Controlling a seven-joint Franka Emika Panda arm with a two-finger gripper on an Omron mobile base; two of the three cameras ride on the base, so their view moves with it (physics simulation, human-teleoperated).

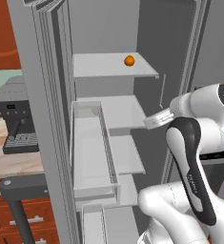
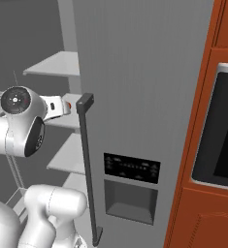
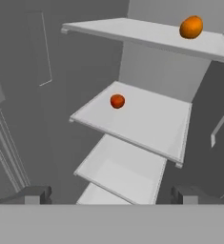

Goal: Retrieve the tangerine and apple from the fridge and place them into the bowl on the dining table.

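Note:
The fridge (image 1: 42,119) stands with its left door swung open and its white shelves bare to me. The tangerine (image 3: 191,27), a small orange ball, rests on the upper shelf, and it sits near that shelf's right side in the left base view. One shelf lower lies the apple (image 3: 117,101), small and red, near the shelf's left part. My gripper (image 3: 112,195) is open, fingertips far apart, nothing between them, well short of both fruits and aimed at the shelves. The bowl and the dining table are out of view.
The fridge's right door (image 2: 144,97) is closed, with its long handle (image 2: 86,164) and dark dispenser panel (image 2: 132,169) beside my arm. Door bins (image 1: 92,152) line the open left door. A coffee machine (image 1: 15,119) stands on a wooden counter; a black microwave (image 2: 222,131) sits at right.

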